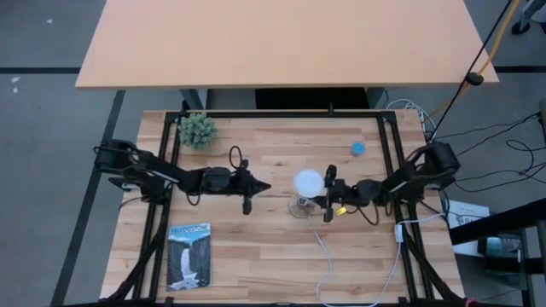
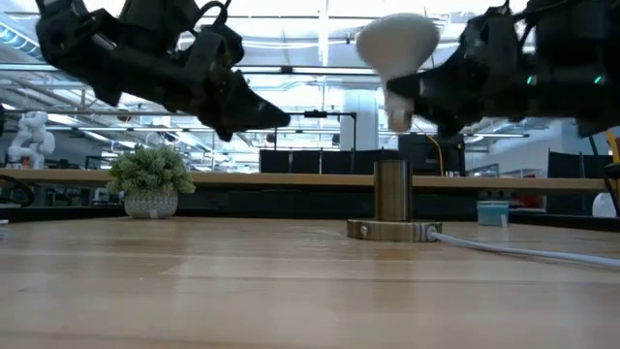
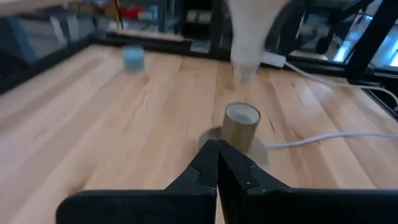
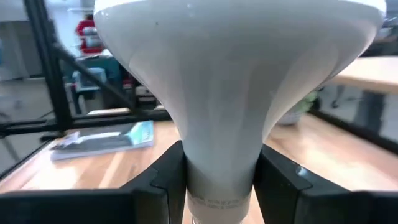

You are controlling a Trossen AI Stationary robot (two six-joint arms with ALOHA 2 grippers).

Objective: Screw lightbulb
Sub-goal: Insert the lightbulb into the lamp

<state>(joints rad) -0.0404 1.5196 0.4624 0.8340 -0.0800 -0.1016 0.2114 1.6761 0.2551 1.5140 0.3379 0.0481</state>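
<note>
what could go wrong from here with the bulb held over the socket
1. The lightbulb hangs above the socket, held only at its narrow neck by the right gripper; if tilted on the way down, the threads may cross or miss.
2. The socket's base appears to sit loose on the table, and the shut left gripper is not holding it, so twisting may spin it.

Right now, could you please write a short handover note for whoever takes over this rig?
Right gripper: jaws closed on the neck of the lightbulb, dome up, screw end pointing down.
Left gripper: jaws shut, empty, raised above the table to one side of the socket.
Socket: upright on its round base on the table, white cord trailing off. The bulb hangs above it with a clear gap, roughly in line.
Done: bulb picked up and brought over the socket.
Left: lower the screw end into the socket, turn it home, release.
</note>
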